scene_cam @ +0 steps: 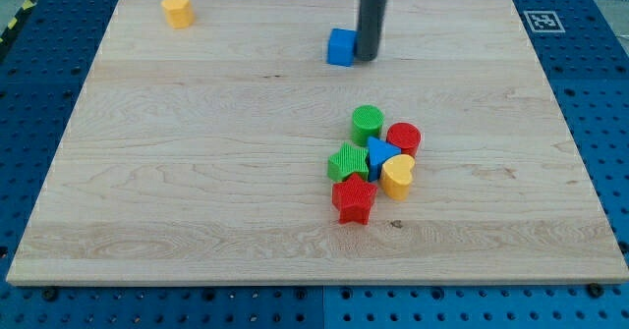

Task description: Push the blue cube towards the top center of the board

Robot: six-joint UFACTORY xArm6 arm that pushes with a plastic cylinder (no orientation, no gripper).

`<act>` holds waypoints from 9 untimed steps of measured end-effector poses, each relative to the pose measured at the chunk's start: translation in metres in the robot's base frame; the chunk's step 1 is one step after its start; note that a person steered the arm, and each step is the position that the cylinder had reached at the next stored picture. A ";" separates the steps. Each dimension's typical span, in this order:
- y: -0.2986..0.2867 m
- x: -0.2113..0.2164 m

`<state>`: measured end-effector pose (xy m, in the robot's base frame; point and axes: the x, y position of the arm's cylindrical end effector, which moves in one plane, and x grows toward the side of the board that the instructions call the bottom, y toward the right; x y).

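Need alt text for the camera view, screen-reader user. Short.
A dark rod comes down from the view's top, my tip touching the right side of a blue cube near the top center of a wooden board. A yellow block sits top left; six red, green, blue and yellow blocks cluster right of center.

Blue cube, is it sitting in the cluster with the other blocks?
No, the blue cube sits alone near the view's top, my tip at its right side.
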<state>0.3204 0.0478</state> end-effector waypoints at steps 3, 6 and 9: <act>-0.059 0.013; -0.045 -0.020; -0.008 0.000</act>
<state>0.3208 0.0403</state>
